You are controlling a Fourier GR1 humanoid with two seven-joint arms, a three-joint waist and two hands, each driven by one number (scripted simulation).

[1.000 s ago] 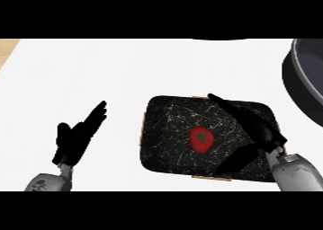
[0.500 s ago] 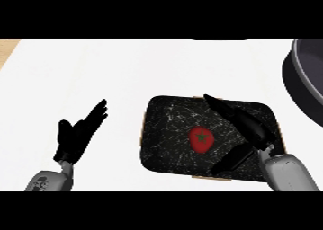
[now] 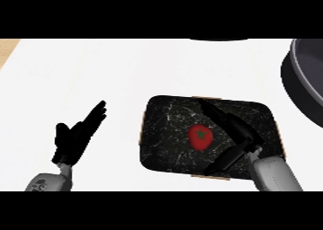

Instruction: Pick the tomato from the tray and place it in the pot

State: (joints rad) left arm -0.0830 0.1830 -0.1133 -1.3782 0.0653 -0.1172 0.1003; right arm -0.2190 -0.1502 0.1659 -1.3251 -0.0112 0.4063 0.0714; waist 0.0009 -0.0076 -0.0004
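We look steeply down from head height onto the white counter (image 3: 124, 67) (a single view, so nothing is shared), fairly near, with the tray (image 3: 163, 134) centred and the pot (image 3: 310, 85) cropped right of it.

Kitchen, white counter (image 3: 124, 72), dark pot (image 3: 308, 85)

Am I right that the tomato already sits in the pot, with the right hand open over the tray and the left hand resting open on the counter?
Not quite. The head view shows the tomato lying on the tray, not in the pot. The rest holds: the right hand is open over the tray, and the left hand rests open over the counter.
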